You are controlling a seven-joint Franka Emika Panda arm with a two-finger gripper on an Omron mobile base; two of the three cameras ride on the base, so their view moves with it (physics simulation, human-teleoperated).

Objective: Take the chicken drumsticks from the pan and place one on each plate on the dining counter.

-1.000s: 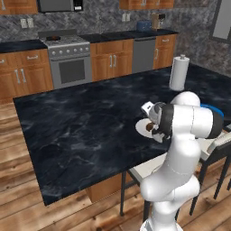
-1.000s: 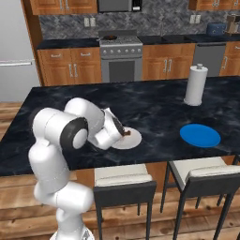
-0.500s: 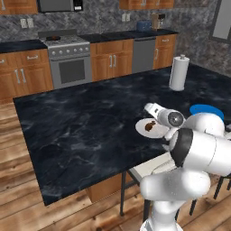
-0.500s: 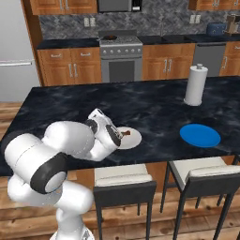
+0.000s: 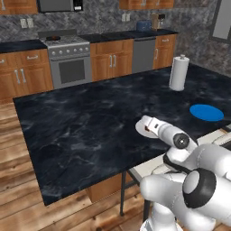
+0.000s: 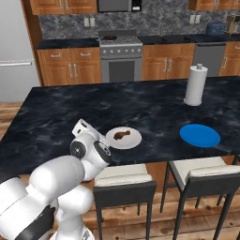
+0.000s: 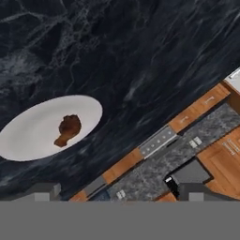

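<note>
One chicken drumstick (image 6: 122, 135) (image 7: 68, 130) lies on the white plate (image 6: 133, 140) (image 7: 28, 136) near the front edge of the dining counter (image 6: 154, 110) (image 5: 81, 131). The blue plate (image 6: 200, 135) (image 5: 206, 112) lies bare to its right. The pan (image 6: 110, 37) sits far back on the stove; what it holds is too small to tell. My gripper (image 7: 120, 193) hangs open and empty, off to the side of the white plate and clear of it. In the left base view my arm covers part of the white plate (image 5: 140, 127).
A tall paper towel roll (image 6: 195, 85) (image 5: 179, 73) stands on the counter behind the blue plate. Two cushioned stools (image 6: 124, 180) (image 6: 206, 171) are tucked against the counter's near edge. The back counter holds the stove (image 5: 67, 58) and wooden cabinets.
My hand has pulled back from above the white plate, toward the counter's near edge and to the side, and the arm has folded lower. The drumstick stays on the plate.
</note>
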